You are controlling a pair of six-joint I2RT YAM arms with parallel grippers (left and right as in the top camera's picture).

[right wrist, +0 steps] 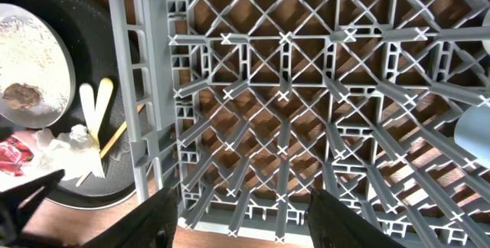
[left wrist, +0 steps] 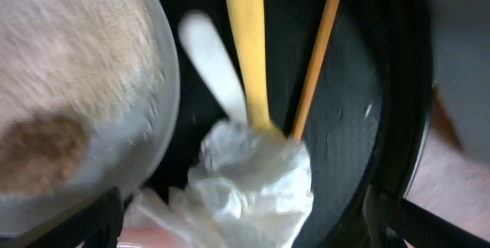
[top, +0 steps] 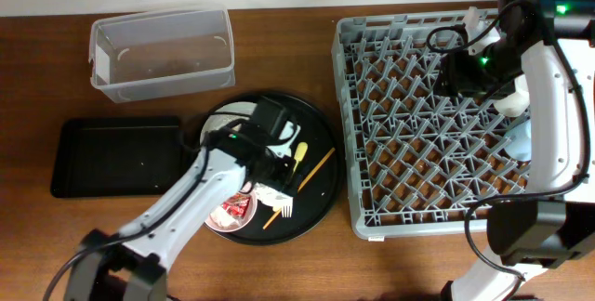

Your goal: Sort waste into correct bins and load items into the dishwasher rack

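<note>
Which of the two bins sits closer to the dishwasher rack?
The clear plastic tub; the shallow black tray lies farther left of the dishwasher rack.

On the worktop (top: 279, 50) the tub (top: 167, 80) sits at the back left, the shallow tray (top: 112, 157) just in front of it. The round tray (top: 321, 152) lies in the middle, carrying the plate (right wrist: 69, 79), napkin (top: 274, 194), wrappers (top: 232, 213), fork (top: 293, 208) and a chopstick (top: 316, 169). The rack (top: 409, 134) stands to its right, a cup (right wrist: 471, 129) inside near its right wall

Wooden table (top: 279, 50), clear tub (top: 163, 55), shallow black tray (top: 116, 157), round black tray (top: 321, 189), grey rack (top: 418, 143)
</note>
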